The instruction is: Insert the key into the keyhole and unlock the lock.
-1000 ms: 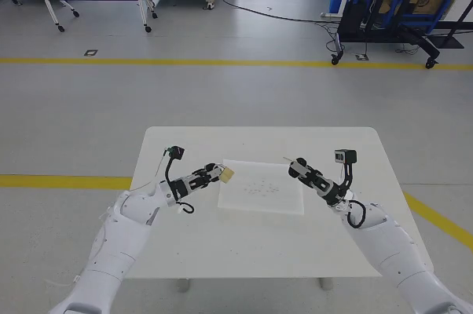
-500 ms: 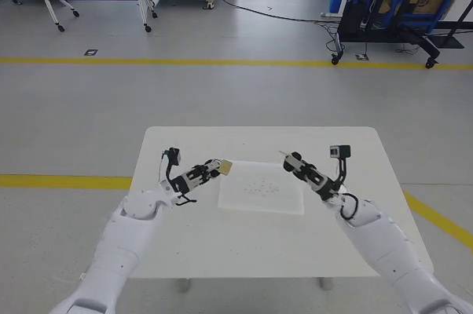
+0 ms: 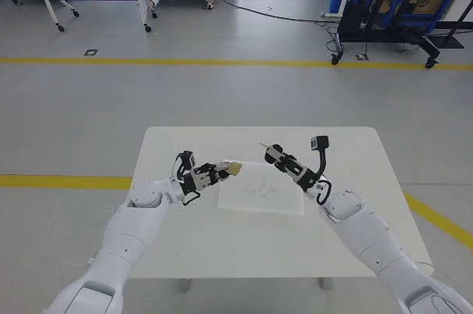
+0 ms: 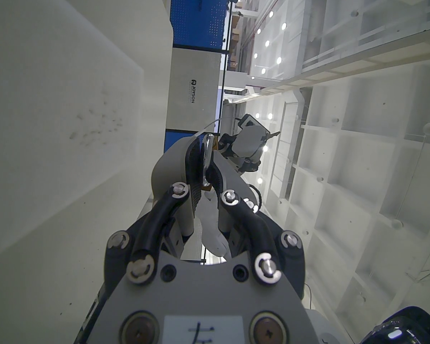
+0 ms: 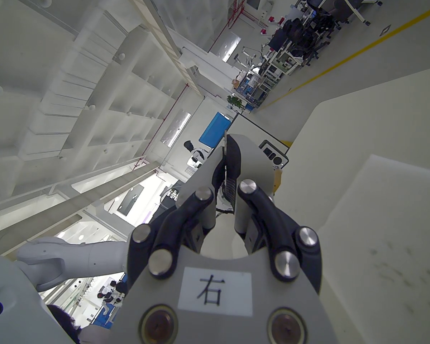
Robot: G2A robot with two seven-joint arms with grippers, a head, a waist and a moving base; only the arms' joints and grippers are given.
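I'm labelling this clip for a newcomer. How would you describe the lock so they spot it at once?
Find the white table, then the paler square mat at its middle. Over the mat's far left corner, the jaws of the left arm hold the lock. It is a small brass-coloured block, unlike the thin pale key held by the right arm.
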